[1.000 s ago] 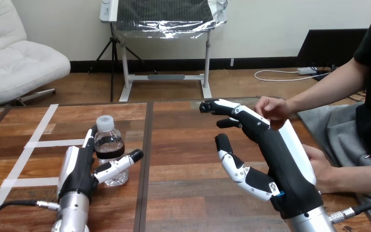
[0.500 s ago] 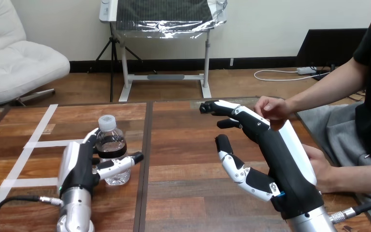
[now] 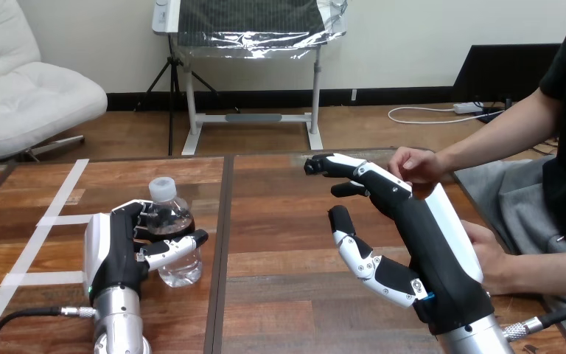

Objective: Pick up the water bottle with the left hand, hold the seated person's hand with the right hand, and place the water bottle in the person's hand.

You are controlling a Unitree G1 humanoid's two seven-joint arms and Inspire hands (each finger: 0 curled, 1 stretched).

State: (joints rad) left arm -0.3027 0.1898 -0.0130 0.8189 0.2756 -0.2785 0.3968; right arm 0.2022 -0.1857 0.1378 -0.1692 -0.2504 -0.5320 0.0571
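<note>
No legible text, number or sign was found. The clear plastic water bottle (image 3: 180,264), white-capped, carried a dark label band round its upper body. Any print on the band was too small to make out. The curled fingers of the left hand (image 3: 114,251) partly covered the band.

The water bottle (image 3: 173,237) is clear with a white cap (image 3: 162,187) and a dark band around its upper body. The surface (image 3: 280,221) beneath it is reddish-brown wood with a streaked grain, crossed at the left by strips of white tape (image 3: 65,220). The left hand (image 3: 120,254) and the right hand (image 3: 420,240) are both black with white shells on their backs and black-and-white fingers, and a small blue spot (image 3: 429,296) marks the right hand near its wrist.
</note>
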